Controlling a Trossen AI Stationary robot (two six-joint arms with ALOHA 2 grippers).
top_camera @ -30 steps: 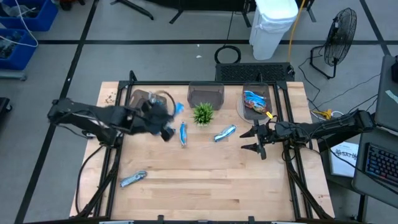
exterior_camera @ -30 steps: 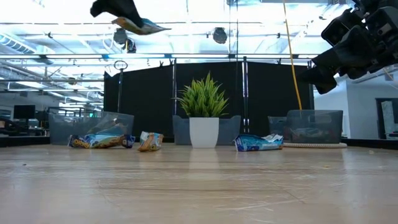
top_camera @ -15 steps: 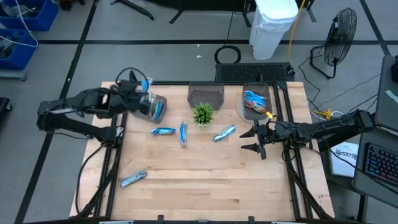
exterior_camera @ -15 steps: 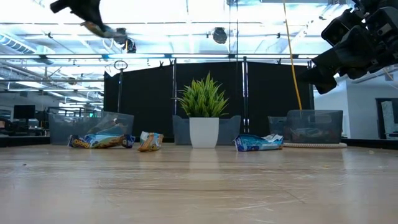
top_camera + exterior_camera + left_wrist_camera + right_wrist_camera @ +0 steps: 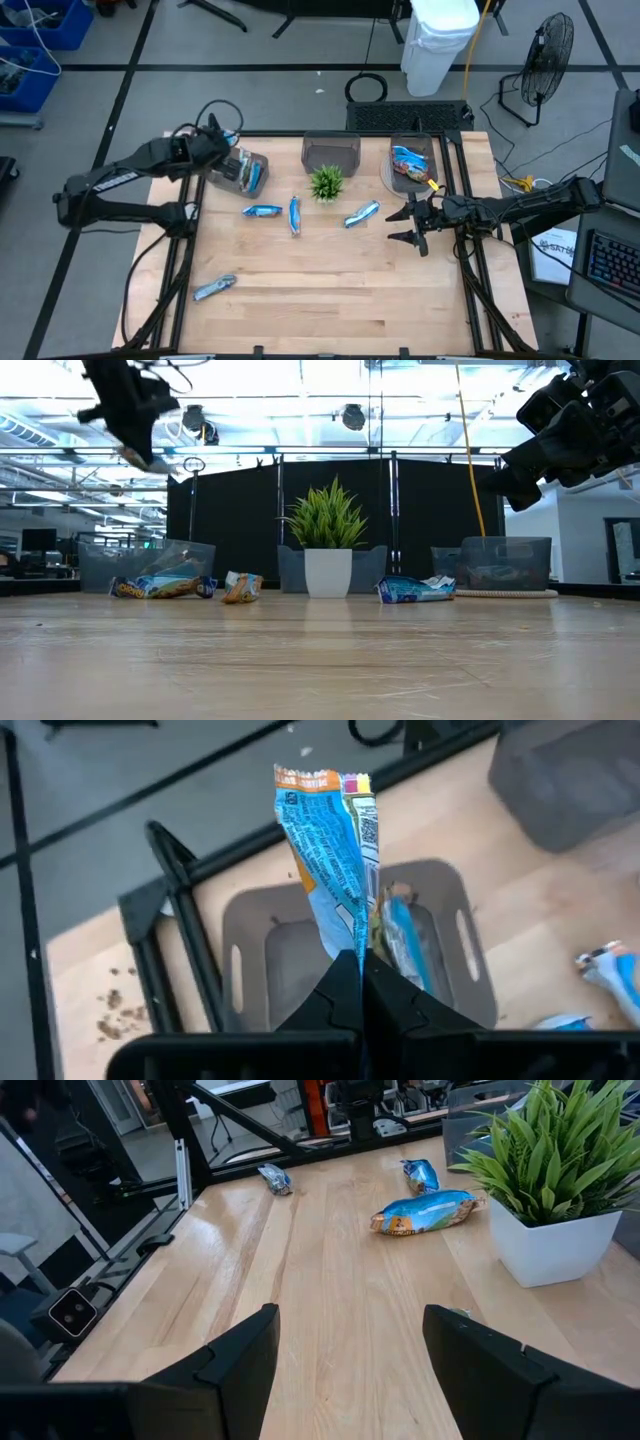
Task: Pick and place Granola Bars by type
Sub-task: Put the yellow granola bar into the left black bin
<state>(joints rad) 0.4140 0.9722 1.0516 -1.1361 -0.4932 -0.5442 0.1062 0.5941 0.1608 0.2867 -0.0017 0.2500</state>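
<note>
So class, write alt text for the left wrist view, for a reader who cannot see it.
The left gripper, shut, pinches a blue-wrapped granola bar above a grey plastic bin already holding another blue bar, on the wooden table.

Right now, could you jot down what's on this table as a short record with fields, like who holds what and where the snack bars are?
left gripper: shut on a blue-and-orange bar, held above the left grey bin
left grey bin contents: at least one blue bar already inside
right gripper: open, empty, waiting at the table's right side
middle bin: looks empty
right bin: holds blue bars
loose bars on table: four, three near the plant, one toward the front left
</note>
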